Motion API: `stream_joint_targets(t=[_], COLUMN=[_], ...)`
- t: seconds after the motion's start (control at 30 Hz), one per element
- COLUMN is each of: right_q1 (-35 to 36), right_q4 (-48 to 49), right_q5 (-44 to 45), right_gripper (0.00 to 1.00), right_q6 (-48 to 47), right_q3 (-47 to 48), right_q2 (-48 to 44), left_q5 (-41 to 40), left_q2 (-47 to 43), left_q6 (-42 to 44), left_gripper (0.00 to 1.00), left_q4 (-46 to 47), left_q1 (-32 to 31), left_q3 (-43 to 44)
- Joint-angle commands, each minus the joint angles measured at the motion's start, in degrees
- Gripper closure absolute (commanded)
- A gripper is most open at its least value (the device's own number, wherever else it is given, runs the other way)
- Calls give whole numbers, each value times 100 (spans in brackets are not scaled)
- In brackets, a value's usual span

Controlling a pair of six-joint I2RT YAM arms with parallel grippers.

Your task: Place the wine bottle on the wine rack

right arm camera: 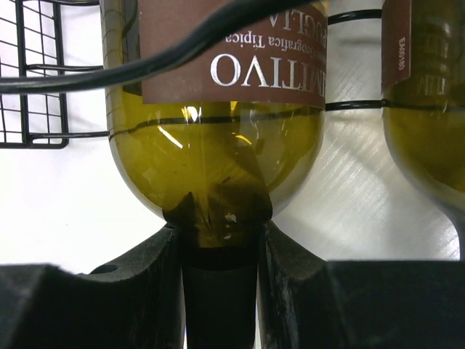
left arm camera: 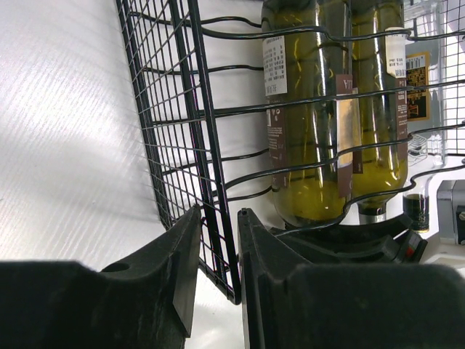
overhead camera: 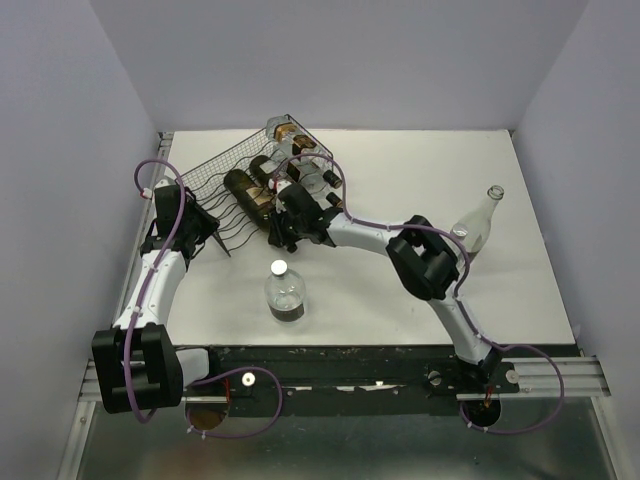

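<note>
While my right gripper is clamped on the neck of the olive-green glass wine bottle, the bottle lies in a cradle of the black wire-mesh wine rack. My left gripper pinches the rack's edge frame. I judge only the release remains.

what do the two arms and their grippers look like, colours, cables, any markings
The left arm and right arm have white tubular links joined by chunky black joint housings. A thin purple cable loops along each arm. The left gripper and right gripper are matte black, with two thick wedge-shaped fingers. No lettering is visible on them.
</note>
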Motion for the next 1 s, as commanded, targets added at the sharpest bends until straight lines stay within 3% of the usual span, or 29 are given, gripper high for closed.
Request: stream_joint_targets(t=[0.0, 0.3, 0.53, 0.8, 0.97], right_q1=[38, 30, 30, 39, 38], right_q4=[417, 126, 204, 345, 407], right_q5=[-4, 137, 452, 523, 515], right_gripper=[99, 96, 64, 35, 29], right_q6=[59, 393, 507, 560, 516], right_q3=[536, 976, 512, 19, -139], right_q2=[134, 548, 285, -102, -295], left_q5=[636, 706, 575, 408, 381], left_q2=[-90, -116, -195, -310, -353], left_q6=[-241, -250, -197, -162, -153], left_gripper=[64, 59, 55, 46, 44], left_q4=[501, 501, 422, 308, 220], left_q1=[-170, -178, -178, -170, -178], left_q3=[-67, -49, -67, -41, 3])
